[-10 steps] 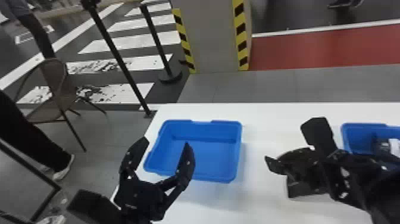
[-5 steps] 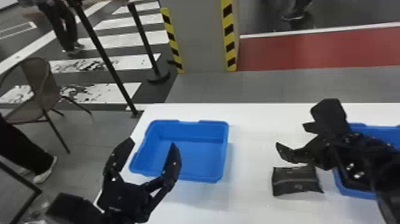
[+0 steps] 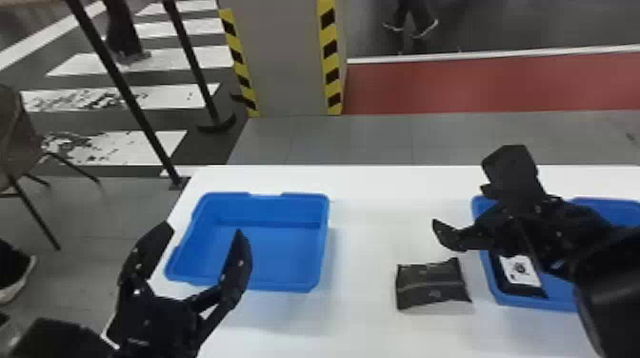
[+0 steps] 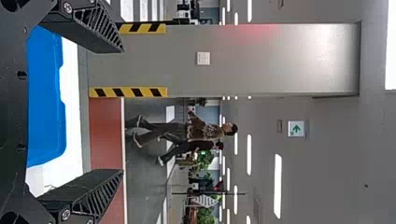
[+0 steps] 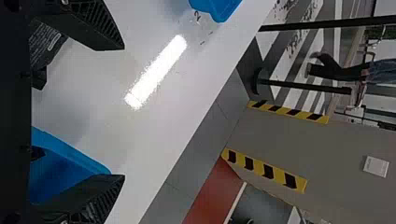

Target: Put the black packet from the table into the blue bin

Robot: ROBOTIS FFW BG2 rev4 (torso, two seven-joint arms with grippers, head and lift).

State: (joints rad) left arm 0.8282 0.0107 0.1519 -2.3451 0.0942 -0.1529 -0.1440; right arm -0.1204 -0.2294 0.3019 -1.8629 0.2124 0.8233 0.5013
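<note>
Left gripper: jaws spread wide, nothing between them, at the near side of the left bin, a rectangular blue plastic tray. Right gripper: jaws parted too, holding nothing, above the table by the right bin, a 2nd rectangular blue plastic tray, partly hidden behind the right arm. Task item: black packet, flat, soft-looking, roughly rectangular, lying on the table between the 2 bins, near the right bin, apart from both grippers. Inside the right bin: 1 black item with a white label. All on a smooth white table. Past the table: grey pillar, 2 edges with yellow-and-black striped tape. Red floor strip to its right in the head view. Left of the pillar, 2 thin black posts; chair at the left edge.
</note>
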